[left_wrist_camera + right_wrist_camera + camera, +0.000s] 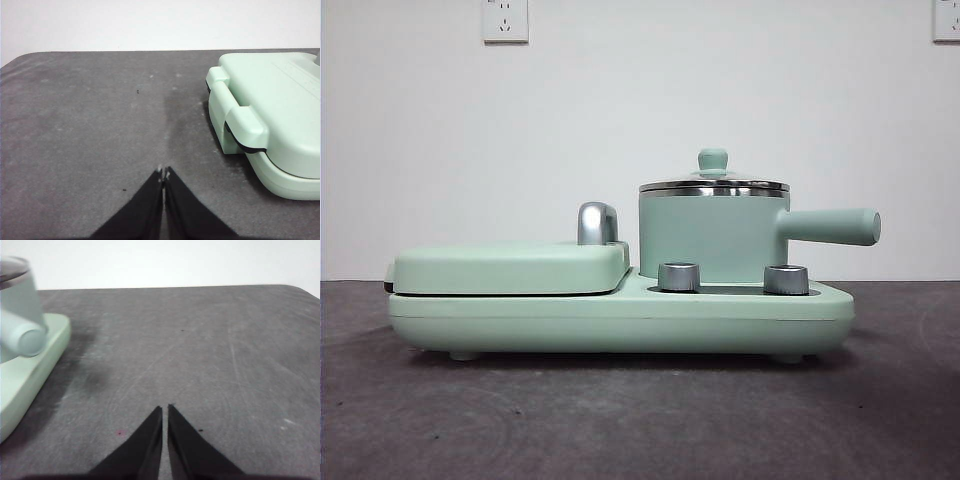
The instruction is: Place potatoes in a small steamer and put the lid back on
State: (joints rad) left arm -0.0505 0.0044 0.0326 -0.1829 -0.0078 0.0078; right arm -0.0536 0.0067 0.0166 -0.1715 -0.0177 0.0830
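I see the lid (713,184) sitting on the small steamer (713,238), no potato visible. My right gripper (165,408), jaws closed and empty, waits nearer, beside the pot's handle (24,339); left gripper (163,172) also closed, empty.

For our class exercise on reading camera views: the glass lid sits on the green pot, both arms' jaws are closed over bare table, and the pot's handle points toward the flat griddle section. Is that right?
One detail is wrong. In the front view the pot's handle points away from the flat griddle section, not toward it. The rest holds: the glass lid sits on the green pot, and the left gripper and right gripper have closed jaws over bare table.
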